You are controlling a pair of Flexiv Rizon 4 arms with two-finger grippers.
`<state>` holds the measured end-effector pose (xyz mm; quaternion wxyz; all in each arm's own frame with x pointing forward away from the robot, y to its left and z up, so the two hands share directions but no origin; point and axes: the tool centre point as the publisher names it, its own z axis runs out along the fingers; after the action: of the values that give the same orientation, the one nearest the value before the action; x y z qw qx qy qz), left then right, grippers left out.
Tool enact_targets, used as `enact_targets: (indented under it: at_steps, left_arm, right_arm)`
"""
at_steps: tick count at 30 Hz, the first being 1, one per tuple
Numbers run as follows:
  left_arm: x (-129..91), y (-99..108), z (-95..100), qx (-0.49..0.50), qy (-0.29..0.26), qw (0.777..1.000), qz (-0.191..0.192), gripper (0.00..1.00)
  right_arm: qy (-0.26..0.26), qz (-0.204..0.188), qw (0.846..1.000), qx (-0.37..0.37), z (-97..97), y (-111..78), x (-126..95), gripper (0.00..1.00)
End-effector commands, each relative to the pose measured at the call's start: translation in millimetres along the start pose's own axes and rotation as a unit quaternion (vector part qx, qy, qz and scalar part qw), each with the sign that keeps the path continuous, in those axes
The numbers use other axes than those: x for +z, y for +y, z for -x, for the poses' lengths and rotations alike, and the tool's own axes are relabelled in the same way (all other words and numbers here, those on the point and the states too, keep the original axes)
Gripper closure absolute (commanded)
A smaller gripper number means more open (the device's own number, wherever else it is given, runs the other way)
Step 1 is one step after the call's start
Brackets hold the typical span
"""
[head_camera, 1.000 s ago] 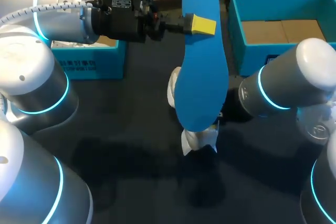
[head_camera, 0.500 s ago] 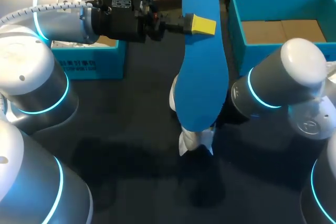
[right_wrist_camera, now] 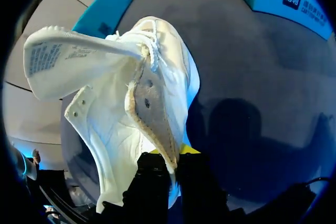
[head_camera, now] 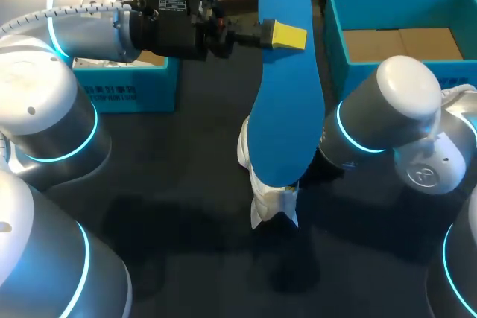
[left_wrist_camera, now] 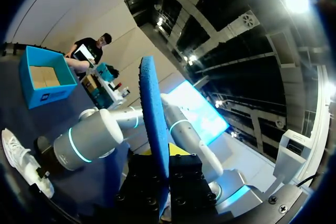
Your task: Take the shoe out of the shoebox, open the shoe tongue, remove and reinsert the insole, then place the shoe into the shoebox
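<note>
Left gripper (head_camera: 282, 36): fingers clamped on the blue insole (head_camera: 287, 109), which is held on end above the table.
Right gripper (right_wrist_camera: 172, 157): fingers pinched on the collar edge of the white shoe (head_camera: 272, 199).
Shoe: mid-table, under the insole's lower end; tongue folded out, opening exposed.
Shoebox (head_camera: 337, 42): open, at the far right edge, apart from the shoe.
Room: bare table (head_camera: 186, 184) shows between the shoe and the teal box (head_camera: 127, 91) at left.

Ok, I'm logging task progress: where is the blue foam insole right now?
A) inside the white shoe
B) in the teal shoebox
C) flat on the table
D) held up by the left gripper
D: the left gripper is shut on the blue foam insole, held outside the white shoe.
</note>
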<state>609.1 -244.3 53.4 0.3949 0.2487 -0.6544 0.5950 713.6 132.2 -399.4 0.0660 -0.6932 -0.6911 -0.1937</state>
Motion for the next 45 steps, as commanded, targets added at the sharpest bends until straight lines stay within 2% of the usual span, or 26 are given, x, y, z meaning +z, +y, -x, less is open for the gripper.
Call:
enact_targets:
  at_steps: [1,6,13,29,36,40,45]
  left_arm:
    - [0.4,1.5,0.6,0.000,0.001,1.000,-0.002,1.00]
    - [0.4,1.5,0.6,0.000,0.001,1.000,-0.002,1.00]
    - [0.4,1.5,0.6,0.000,0.001,1.000,-0.002,1.00]
    - [0.4,1.5,0.6,0.000,0.001,1.000,-0.002,1.00]
    - [0.4,1.5,0.6,0.000,0.001,1.000,-0.002,1.00]
    - [0.4,1.5,0.6,0.000,0.001,1.000,-0.002,1.00]
    - [0.4,1.5,0.6,0.000,0.001,1.000,-0.002,1.00]
  right_arm:
    - [0.006,0.003,1.000,0.002,-0.4,-0.4,0.1,0.00]
    - [0.020,0.010,1.000,-0.002,-1.2,-1.4,-13.7,0.00]
    - [0.039,0.017,0.999,-0.023,-5.5,-1.3,-46.2,0.00]
    - [0.042,0.020,0.999,-0.021,-6.5,0.6,-48.8,0.00]
    - [0.096,0.039,0.994,-0.017,-6.2,4.7,-85.9,0.00]
    - [0.130,0.017,0.991,-0.023,-5.2,5.8,-99.8,0.00]
    - [0.166,0.012,0.985,-0.032,-3.2,8.6,-114.4,0.00]
